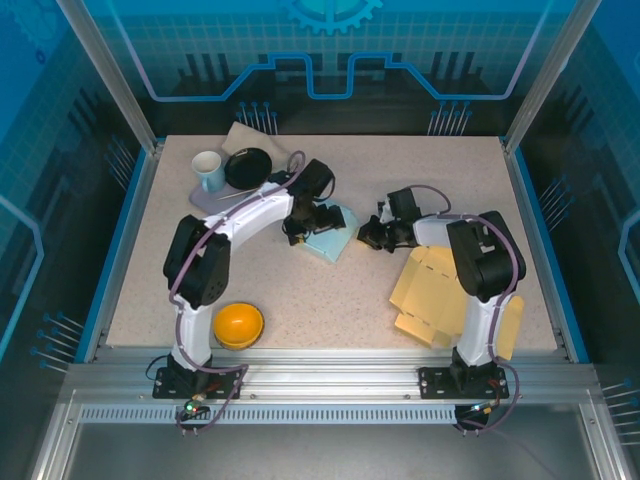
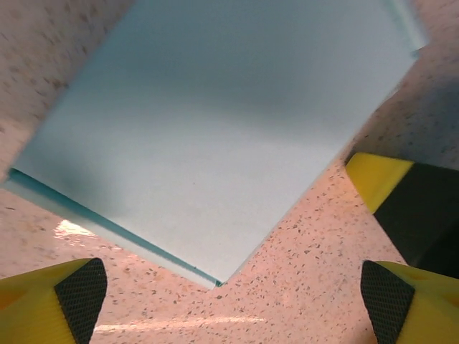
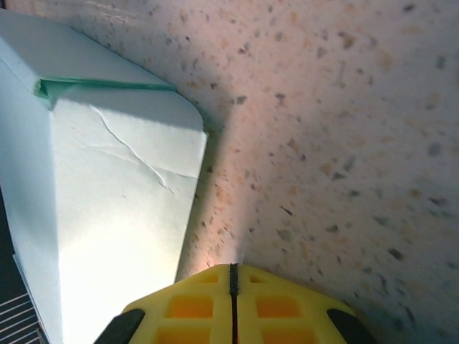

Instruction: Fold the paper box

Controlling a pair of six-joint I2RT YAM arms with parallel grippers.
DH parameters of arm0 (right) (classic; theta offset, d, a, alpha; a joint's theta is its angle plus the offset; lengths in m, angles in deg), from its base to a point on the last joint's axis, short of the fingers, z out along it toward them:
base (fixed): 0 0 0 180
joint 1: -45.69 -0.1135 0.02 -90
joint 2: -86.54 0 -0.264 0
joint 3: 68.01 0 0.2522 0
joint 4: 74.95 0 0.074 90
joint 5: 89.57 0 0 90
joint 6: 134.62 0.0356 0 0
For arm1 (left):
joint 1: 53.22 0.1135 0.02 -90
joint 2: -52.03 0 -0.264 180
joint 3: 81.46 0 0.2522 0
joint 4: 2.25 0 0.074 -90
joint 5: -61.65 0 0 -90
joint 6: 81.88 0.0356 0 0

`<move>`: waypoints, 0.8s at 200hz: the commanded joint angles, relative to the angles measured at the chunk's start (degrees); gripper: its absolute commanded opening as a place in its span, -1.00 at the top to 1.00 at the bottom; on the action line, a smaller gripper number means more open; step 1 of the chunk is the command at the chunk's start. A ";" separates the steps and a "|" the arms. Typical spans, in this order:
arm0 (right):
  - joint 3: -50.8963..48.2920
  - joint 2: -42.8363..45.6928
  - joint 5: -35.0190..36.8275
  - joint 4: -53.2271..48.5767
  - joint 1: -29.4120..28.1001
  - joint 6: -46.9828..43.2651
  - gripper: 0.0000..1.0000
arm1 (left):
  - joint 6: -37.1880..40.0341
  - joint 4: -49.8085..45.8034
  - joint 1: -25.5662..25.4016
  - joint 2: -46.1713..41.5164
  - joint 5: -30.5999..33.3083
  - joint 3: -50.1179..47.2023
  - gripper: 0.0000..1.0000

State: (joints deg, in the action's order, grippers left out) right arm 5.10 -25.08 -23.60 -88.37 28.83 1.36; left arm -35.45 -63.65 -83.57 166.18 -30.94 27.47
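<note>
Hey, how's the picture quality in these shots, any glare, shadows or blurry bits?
Left wrist view: bright glare streaks on the table just below the paper box, whose face is unevenly lit. Right wrist view: the box throws a dark shadow onto the table beside it, and the speckles go soft farther out. Top view: even light, blue-tinted surround, sharp.

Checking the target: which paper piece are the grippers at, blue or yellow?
The blue box, mid-table between the left gripper and the right gripper. The yellow sheets lie flat by the right arm's base, away from both grippers.
</note>
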 commanded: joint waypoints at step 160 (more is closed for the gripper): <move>14.82 -6.54 -0.64 -13.07 2.33 -3.88 0.86 | 27.61 15.79 10.40 14.31 -11.31 10.12 -0.73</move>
State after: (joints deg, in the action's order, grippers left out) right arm 17.96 -29.75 -22.59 -99.69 30.36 -1.85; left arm -8.98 -49.72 -73.66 179.16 -38.07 35.76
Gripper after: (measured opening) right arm 0.068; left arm 0.871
